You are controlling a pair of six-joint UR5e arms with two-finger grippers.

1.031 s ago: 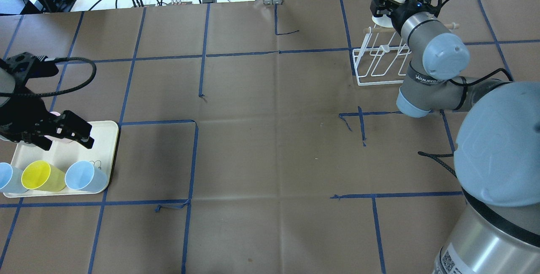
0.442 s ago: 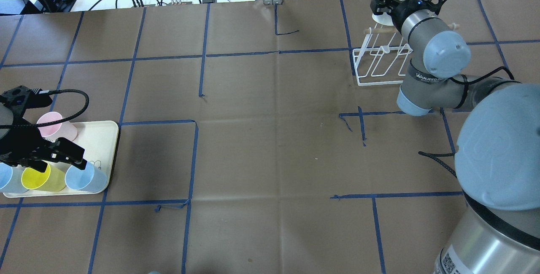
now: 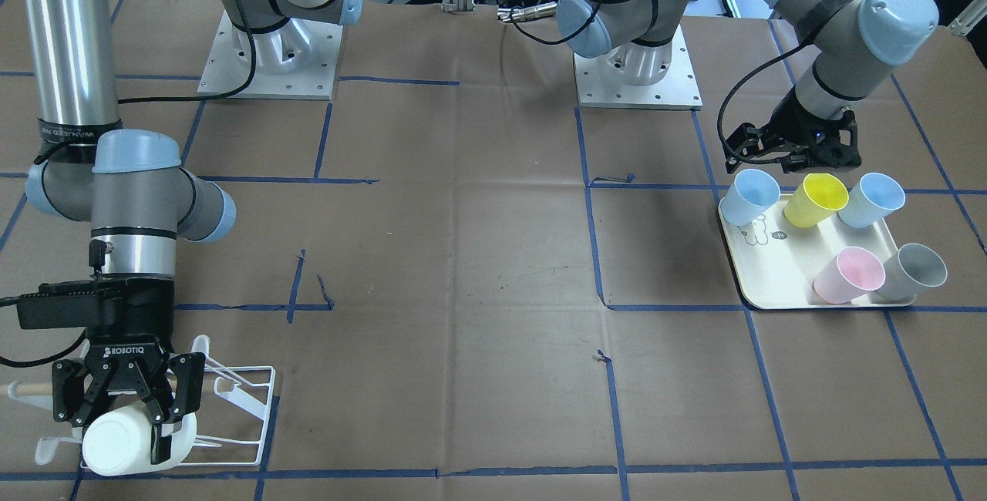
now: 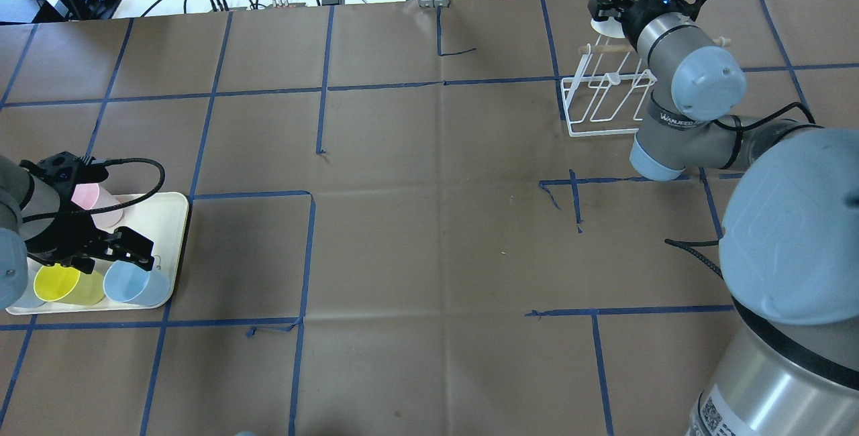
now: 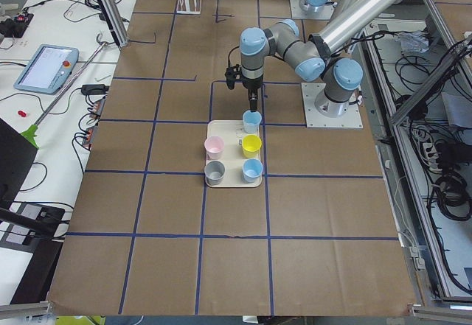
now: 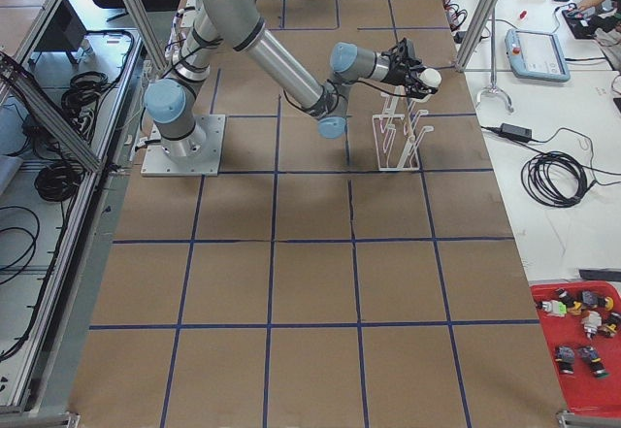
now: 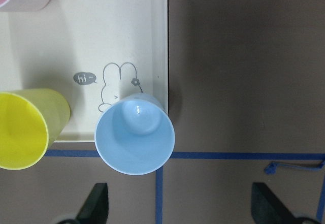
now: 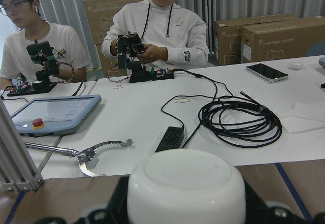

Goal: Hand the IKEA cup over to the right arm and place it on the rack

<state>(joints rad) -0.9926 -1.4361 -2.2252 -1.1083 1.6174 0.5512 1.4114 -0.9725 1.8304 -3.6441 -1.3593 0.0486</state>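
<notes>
1. Step in hand: placement on the rack. The hand-over is judged complete, since the white IKEA cup (image 3: 108, 451) sits in the right pincer (image 3: 123, 428), whose fingers are clamped on the cup's wall.

2. Location: in the overhead view the rack (image 4: 600, 131) stands toward 1 o'clock on the counter (image 4: 429, 221). The cup hangs on its side over the rack's 12 o'clock end, near the wooden dowel (image 4: 607, 49). Contact with a prong cannot be confirmed.

3. The left pincer (image 3: 794, 160) hovers with its fingers wide apart and holding nothing. It is above the tray (image 7: 137, 26), toward 8 o'clock on the counter, over the blue cup (image 7: 134, 140).

4. Next move, as judged: align the cup's mouth with a free prong, lower the cup until the prong carries it, then part the right fingers and retract clear of the wire
</notes>
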